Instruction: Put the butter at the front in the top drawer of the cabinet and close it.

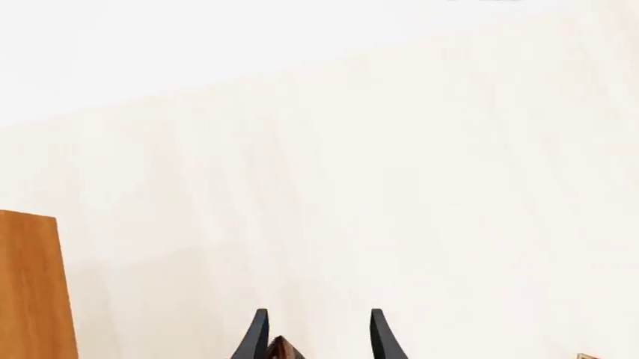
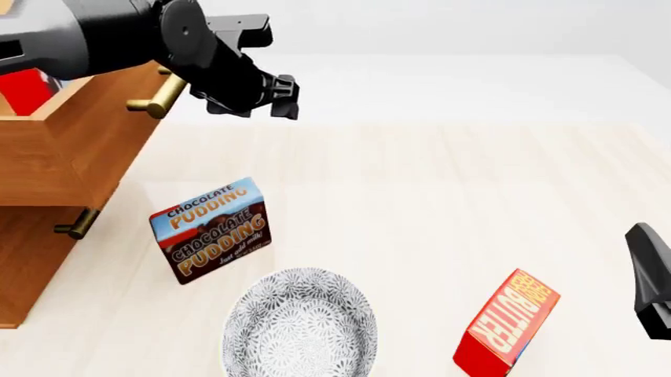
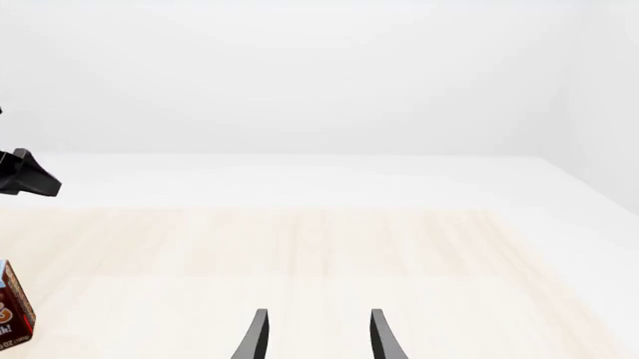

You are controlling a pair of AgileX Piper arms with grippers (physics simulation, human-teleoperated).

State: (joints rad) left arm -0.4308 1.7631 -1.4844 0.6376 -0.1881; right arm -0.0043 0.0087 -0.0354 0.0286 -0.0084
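Left: one light brown wooden cabinet [image 2: 47, 157], its top drawer [image 2: 74, 110] pulled open with a red box [image 2: 23, 88] inside; two brass bar handles [image 2: 157, 96] show. Left gripper [image 2: 283, 98] just beside the upper handle, jaws apart, empty. One brown-and-blue pudding box [image 2: 210, 229], one grey patterned bowl [image 2: 298, 328], one red-orange butter box [image 2: 507, 322] on the pale wood table [image 2: 441, 188]. White backdrop. Right gripper [image 3: 314, 333]: jaws apart, empty.

"CHOCOLATE PUDDING" on box [image 2: 213, 229]; "BUTTER" on butter [image 2: 507, 323]

Front view high over table [image 2: 441, 181], wrist views low along it, sharing pudding box [image 2: 210, 229]
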